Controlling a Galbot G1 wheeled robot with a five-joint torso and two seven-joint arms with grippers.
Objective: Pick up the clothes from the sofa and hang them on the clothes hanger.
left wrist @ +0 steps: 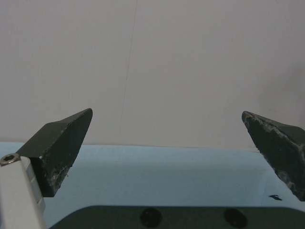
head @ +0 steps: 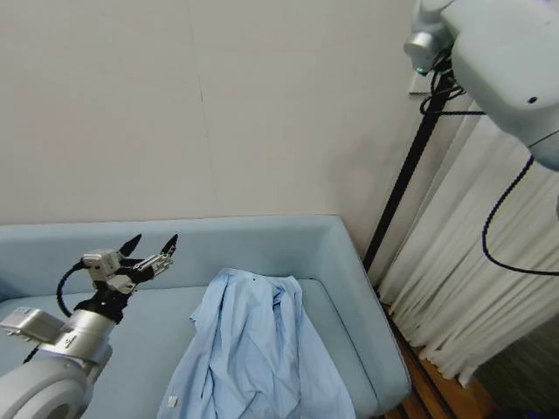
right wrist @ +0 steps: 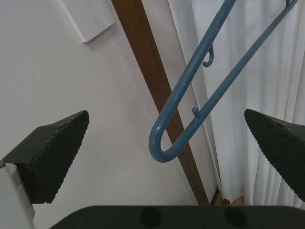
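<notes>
The shirt (head: 253, 349), light blue and crumpled, lay spread on the seat of the pale blue sofa (head: 262, 234), its collar end toward the backrest and its lower part running down to the front edge of the seat, nearer the sofa's right armrest than its left. To the shirt's left, apart from it and touching nothing, the left gripper (head: 155, 239) hung above the seat with its two dark fingers spread wide and empty; in the left wrist view the left gripper (left wrist: 167, 113) faced the top of the backrest and the plain wall (left wrist: 152, 57) behind it. Beyond the sofa's right end a black pole (head: 402, 175) leaned up beside a white curtain (head: 472, 262), and the right arm (head: 507, 61) was raised high there. The right gripper (right wrist: 166, 112) was also fully parted and held nothing — between and beyond its fingers a blue hanger (right wrist: 187, 81) hung, its rounded shoulder end low, in front of the wall and the curtain (right wrist: 257, 95).
</notes>
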